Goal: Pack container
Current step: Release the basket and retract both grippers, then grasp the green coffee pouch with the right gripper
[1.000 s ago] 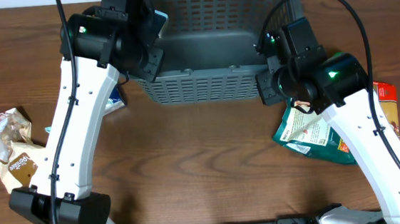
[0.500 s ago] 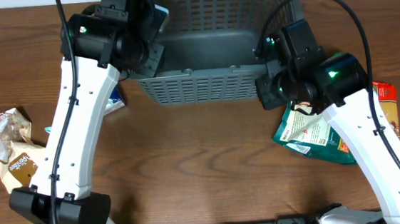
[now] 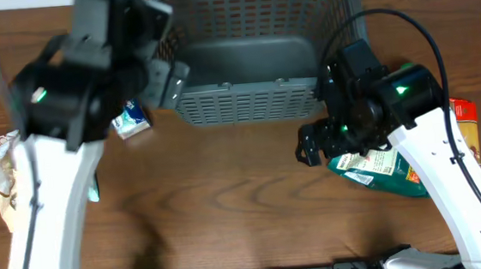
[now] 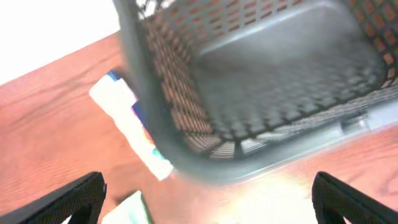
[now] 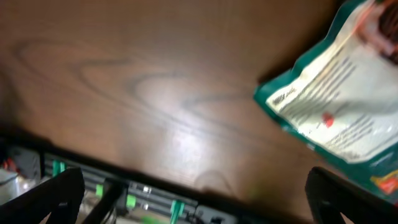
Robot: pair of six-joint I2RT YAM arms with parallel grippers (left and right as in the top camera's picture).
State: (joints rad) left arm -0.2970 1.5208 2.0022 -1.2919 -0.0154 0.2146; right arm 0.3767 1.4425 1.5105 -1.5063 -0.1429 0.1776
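Observation:
The container, a grey slotted basket, stands at the table's back; what shows of its floor is bare. My left gripper hovers, blurred, over its front left corner. In the left wrist view my left gripper is open with nothing between its fingers, above the basket rim and a blue-and-white packet. My right gripper is open, in front of the basket's right corner. In the right wrist view my right gripper spans bare wood, and a green-and-white packet lies to one side.
The blue-and-white packet lies left of the basket. A brown packet sits at the far left. The green-and-white packet and a red-orange packet lie on the right. The table's front edge is well in front of the right gripper.
Both grippers have opened wide and come away from the basket's front corners. The left arm swung up and leftward, blurred. The right gripper moved toward the front, beside the green packet.

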